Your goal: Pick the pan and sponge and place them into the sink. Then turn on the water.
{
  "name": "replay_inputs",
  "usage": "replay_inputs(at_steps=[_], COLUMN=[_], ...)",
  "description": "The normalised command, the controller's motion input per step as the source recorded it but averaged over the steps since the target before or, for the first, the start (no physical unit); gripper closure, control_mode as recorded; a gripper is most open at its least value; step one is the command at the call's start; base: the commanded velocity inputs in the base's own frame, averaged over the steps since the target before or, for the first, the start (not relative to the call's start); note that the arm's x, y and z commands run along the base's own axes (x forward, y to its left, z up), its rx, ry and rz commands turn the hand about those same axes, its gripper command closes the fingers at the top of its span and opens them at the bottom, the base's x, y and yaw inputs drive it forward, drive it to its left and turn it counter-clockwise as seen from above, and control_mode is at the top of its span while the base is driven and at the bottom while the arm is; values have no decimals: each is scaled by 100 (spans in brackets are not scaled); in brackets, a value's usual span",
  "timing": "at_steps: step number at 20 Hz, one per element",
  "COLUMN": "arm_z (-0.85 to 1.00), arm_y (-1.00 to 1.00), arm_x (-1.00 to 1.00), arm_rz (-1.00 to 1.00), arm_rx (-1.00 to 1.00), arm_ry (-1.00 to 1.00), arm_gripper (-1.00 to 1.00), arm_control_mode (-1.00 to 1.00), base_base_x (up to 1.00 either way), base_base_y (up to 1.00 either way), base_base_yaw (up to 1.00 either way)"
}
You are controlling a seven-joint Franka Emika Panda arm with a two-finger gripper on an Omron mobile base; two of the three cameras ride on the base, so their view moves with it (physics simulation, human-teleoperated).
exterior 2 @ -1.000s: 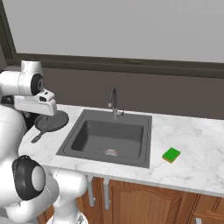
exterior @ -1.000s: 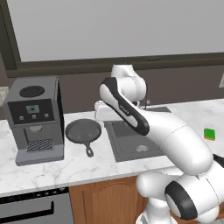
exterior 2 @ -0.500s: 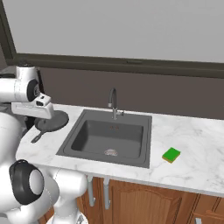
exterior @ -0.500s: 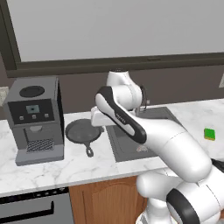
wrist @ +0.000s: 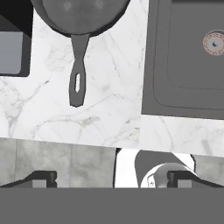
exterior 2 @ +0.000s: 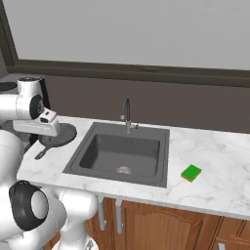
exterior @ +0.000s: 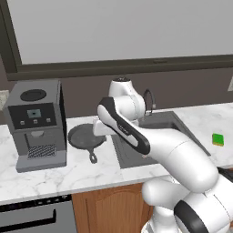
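Now my arm has swung left over the pan (wrist: 78, 17); my claw (wrist: 111, 178), jaws apart and empty, hovers above its handle, grasp pending.

Bare counter (wrist: 109, 105) separates pan (wrist: 78, 26) from sink (wrist: 183, 65); coffee machine (exterior: 36, 123) crowds pan's far side.

Both base views face the sink (exterior: 159, 136) from the same side (hand view looks straight down, closer)

The arm (exterior: 173, 150) is glossy white, built of rounded segments. Dark grey bands ring its joints. Its claw (wrist: 111, 178) seems tipped with small dark fingers.
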Motion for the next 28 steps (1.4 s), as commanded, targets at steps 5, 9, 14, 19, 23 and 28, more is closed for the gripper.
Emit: replay_inputs(at_steps=[5, 9, 14, 19, 23, 28], arm_z=[-21, -21, -18, -14, -13, -10], arm_y=[10, 14, 10, 2, 0, 1], arm_x=[8, 6, 7, 4, 4, 4], arm_rz=[0, 0, 0, 0, 0, 0], arm_rx=[0, -1, -2, -1, -1, 0], arm_ry=[-2, -3, -3, -4, -5, -3], arm_gripper=[-100, -100, -100, -100, -100, -100], arm_control_mode=[-100, -100, -100, -100, -100, -100], base_base_x=[0, 0, 0, 0, 0, 0], base_base_y=[0, 0, 0, 0, 0, 0], base_base_yaw=[0, 0, 0, 0, 0, 0])
